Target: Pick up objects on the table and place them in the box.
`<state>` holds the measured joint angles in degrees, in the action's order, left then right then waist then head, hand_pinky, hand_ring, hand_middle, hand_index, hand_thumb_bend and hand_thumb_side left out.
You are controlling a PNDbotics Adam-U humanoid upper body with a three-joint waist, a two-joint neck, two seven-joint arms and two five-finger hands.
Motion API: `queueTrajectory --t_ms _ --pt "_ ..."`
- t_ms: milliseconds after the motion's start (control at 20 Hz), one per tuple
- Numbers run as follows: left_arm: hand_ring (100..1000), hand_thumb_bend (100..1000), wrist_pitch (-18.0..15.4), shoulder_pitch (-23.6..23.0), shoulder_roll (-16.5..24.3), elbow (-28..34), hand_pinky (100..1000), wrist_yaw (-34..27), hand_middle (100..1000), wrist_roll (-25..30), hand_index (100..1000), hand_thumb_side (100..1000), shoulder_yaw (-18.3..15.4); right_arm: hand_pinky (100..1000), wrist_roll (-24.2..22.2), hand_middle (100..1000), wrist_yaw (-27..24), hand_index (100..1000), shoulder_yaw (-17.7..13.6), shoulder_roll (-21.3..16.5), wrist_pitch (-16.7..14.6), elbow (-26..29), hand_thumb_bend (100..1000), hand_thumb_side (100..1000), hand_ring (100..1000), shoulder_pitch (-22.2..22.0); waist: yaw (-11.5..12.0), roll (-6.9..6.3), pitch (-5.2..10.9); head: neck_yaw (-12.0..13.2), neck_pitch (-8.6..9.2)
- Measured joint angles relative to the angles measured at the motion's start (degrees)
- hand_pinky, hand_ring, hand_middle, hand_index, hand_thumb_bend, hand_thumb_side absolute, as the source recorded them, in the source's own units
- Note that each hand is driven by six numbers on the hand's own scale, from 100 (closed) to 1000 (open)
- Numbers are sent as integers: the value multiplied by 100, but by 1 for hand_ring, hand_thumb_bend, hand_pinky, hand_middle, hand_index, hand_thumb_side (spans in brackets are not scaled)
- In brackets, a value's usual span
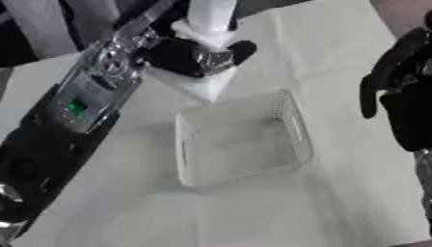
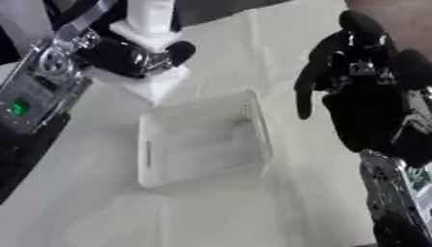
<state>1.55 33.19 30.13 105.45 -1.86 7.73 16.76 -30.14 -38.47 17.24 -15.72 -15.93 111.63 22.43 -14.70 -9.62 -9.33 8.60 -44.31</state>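
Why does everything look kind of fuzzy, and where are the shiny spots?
Both eye views are soft and blurry all over. In the left eye view, glare shines off the left hand holding the white object, and the clear box looks faint against the pale table. In the right eye view, the right hand is a dark, smeared shape.

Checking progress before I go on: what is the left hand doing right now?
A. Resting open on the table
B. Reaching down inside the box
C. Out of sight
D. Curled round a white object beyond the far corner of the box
D: the left hand has its fingers curled round a white object, held beyond the far corner of the clear box, which looks empty.
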Motion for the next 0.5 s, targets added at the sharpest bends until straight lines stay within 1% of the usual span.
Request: queueTrajectory --t_ms 300,500 --pt "100 100 54 -93 -211 -265 100 498 100 312 193 212 175 385 -20 838 26 931 -9 -7 -25 -32 100 781 625 -64 53 -35 7 -3 0" --pt "100 100 47 -153 -235 -414 100 776 100 453 195 211 261 390 -23 843 82 931 -35 -28 -55 -57 100 780 626 -127 112 -71 30 -8 0"
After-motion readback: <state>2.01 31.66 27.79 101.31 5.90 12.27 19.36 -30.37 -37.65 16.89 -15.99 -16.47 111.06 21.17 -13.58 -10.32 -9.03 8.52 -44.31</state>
